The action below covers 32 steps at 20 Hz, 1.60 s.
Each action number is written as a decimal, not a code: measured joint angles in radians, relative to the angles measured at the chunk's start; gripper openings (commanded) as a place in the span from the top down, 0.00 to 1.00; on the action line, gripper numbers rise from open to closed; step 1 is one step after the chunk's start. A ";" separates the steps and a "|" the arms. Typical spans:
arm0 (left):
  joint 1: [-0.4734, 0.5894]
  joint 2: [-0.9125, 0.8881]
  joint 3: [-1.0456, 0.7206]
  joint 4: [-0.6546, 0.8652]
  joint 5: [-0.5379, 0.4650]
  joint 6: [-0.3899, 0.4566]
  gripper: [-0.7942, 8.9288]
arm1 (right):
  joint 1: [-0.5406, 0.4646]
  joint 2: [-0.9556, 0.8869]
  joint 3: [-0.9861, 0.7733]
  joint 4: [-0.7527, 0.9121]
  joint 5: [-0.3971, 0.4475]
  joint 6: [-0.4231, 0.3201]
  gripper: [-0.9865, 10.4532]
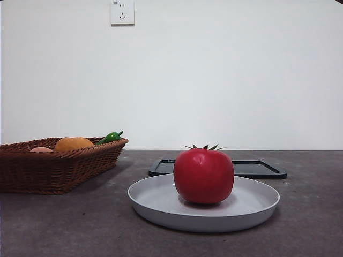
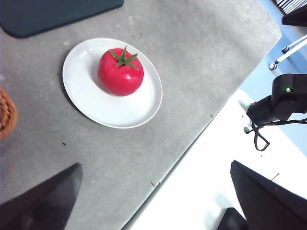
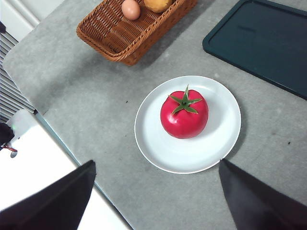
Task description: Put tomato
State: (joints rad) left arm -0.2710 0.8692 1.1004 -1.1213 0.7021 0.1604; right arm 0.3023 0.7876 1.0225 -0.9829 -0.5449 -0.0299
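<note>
In the front view, the white plate (image 1: pixel 161 206) occupies the lower centre of the frame, nearest the camera, on the grey table (image 1: pixel 64 225). The tomato (image 1: pixel 203 175) stands upright on the plate, at the plate's centre, green stem up. Directly behind the plate lies a flat black tray (image 1: pixel 257 168), its front edge partly hidden by the tomato. At the left edge, further back, sits a wicker basket (image 1: pixel 53 168) holding an orange round fruit (image 1: pixel 74 143), a pale egg-like item (image 1: pixel 41 150) and a green pepper (image 1: pixel 110 137). A wall socket (image 1: pixel 122 12) is at the upper left of the wall.

Neither arm appears in the front view. The left gripper (image 2: pixel 153 201) and the right gripper (image 3: pixel 156 196) each hang above the table with jaws spread wide, holding nothing, well apart from the tomato.
</note>
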 measured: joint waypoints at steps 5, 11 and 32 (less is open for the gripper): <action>-0.001 0.000 0.000 0.003 0.000 0.007 0.41 | 0.017 0.046 0.000 0.002 0.000 0.000 0.56; -0.001 0.000 0.000 0.011 0.000 0.008 0.41 | 0.089 0.191 0.001 0.114 0.002 0.000 0.55; -0.001 0.000 0.000 0.011 0.000 0.010 0.41 | 0.287 0.740 0.002 0.494 0.214 0.000 0.48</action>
State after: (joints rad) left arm -0.2718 0.8692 1.1004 -1.1107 0.7021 0.1703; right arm 0.5892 1.5276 1.0245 -0.4885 -0.3305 -0.0299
